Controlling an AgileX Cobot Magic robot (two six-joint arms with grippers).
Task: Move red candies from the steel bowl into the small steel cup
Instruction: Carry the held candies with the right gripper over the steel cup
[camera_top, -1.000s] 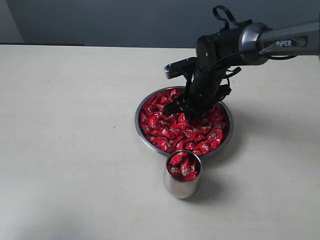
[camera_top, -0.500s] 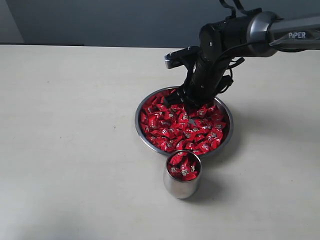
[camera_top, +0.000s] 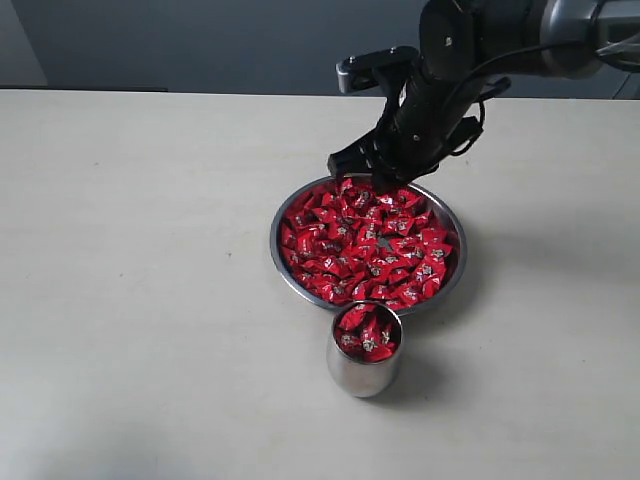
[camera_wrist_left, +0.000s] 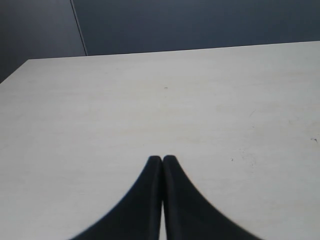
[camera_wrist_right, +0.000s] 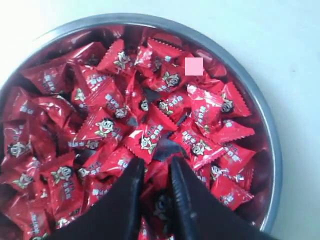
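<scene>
Red candies (camera_top: 365, 250) are filling the steel bowl (camera_top: 276, 240) in the middle of the table (camera_top: 130, 300), way too many to count. Several more are showing at the mouth of the small steel cup (camera_top: 362, 378), which is standing upright just beside the bowl's near rim. So that's one bowl and one cup. The right gripper (camera_top: 362, 172) is hanging over the bowl's far edge, well above the pile. Bare tabletop is running wide to the left and toward the near side, with a narrower stretch to the right of the bowl.

Left wrist view: the left gripper (camera_wrist_left: 162, 159) is sitting with its two fingers pressed tight together over plain table (camera_wrist_left: 200, 100), which is reaching out to its far edge against a dark wall (camera_wrist_left: 200, 25).

Right wrist view: it's looking down into the bowl (camera_wrist_right: 260, 115), with candies (camera_wrist_right: 105, 127) packed rim to rim. The right gripper (camera_wrist_right: 156, 161) is showing two fingers with a clear gap between them, above the candies. I honestly can't tell if a wrapper is getting pinched in there. A strip of table is showing past the rim.
</scene>
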